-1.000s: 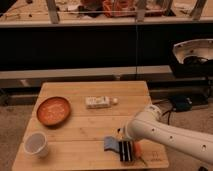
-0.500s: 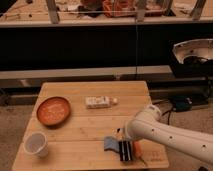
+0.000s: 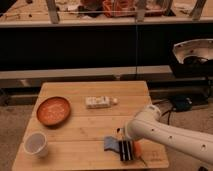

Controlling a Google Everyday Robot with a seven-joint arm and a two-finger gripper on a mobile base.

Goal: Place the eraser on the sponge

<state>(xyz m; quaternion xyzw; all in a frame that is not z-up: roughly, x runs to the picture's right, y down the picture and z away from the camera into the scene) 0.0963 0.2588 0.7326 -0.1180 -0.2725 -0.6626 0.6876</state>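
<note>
A white arm [image 3: 167, 134] reaches in from the right over a wooden table [image 3: 90, 131] and ends in 1 dark gripper [image 3: 126, 150], which hangs close above the front right part of the tabletop. The gripper is shut, but whether it holds anything thin cannot be told; the eraser cannot be picked out.

The sponge [image 3: 110, 144] is a small blue pad lying flat on the table, just left of the gripper and touching or partly hidden by it. Its visible part stretches leftward from the gripper, so its long axis seems to run roughly along the table's front edge, with the free end pointing toward the left side of the table. The right end is covered, so its full length cannot be seen.

A bit of an orange stick [image 3: 143, 159] shows at the gripper's right, near the front edge.

Well apart from the sponge, an orange plate [image 3: 53, 111] sits at the left, a white cup [image 3: 36, 144] stands in front of it, and 1 small white bottle [image 3: 100, 102] lies on its side near the table's middle, cap pointing right.
</note>
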